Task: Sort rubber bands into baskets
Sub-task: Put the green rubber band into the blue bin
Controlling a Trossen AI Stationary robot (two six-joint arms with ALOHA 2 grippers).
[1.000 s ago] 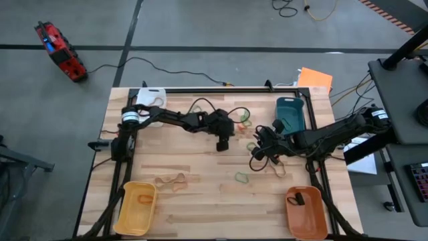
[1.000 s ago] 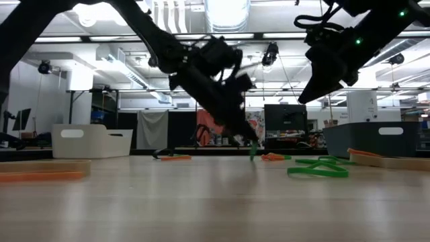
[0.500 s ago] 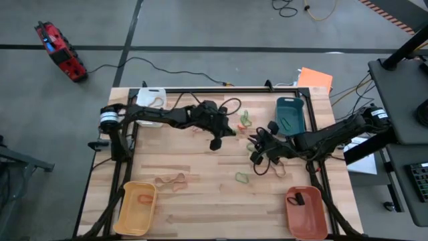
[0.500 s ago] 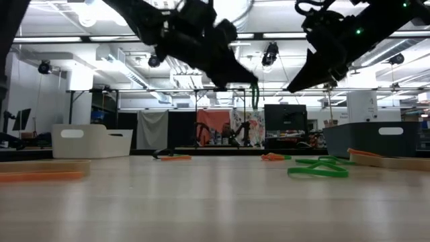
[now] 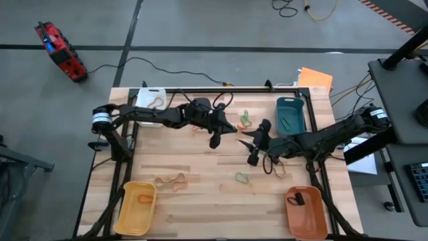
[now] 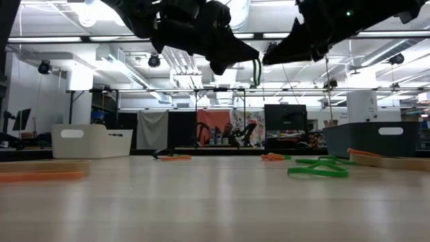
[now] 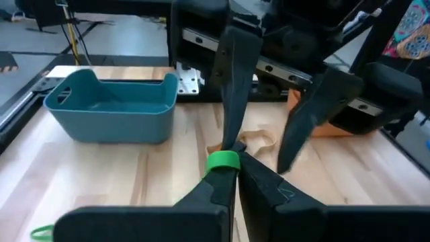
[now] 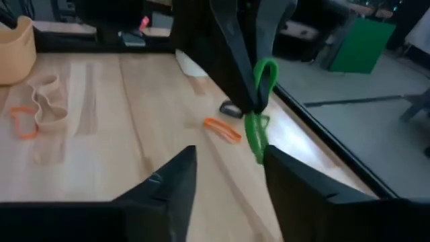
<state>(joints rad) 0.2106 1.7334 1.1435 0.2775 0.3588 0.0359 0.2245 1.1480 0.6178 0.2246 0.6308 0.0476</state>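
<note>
- A wooden tabletop (image 5: 200, 201) stands on a grey floor; the low view looks across it into a workshop with ceiling lights.
- Four baskets sit at the corners: white basket (image 5: 151, 100) at the far left, yellow basket (image 5: 136, 208) at the near left, teal basket (image 5: 290, 114) at the far right, orange basket (image 5: 307, 213) at the near right.
- Tan and orange rubber bands (image 5: 171, 181) lie just beside the yellow basket, and a green rubber band (image 5: 241, 177) lies near the middle of the tabletop.
- The left gripper (image 5: 214, 141) hangs above the middle of the tabletop, clenched on a green band (image 7: 222, 162) that dangles from its fingertips in the low view.
- The right gripper (image 5: 252, 144) hovers just beside it, its two fingers (image 8: 164, 188) spread apart and holding nothing, pointing at the held band.
- More bands lie near the teal basket, under the right arm.
</note>
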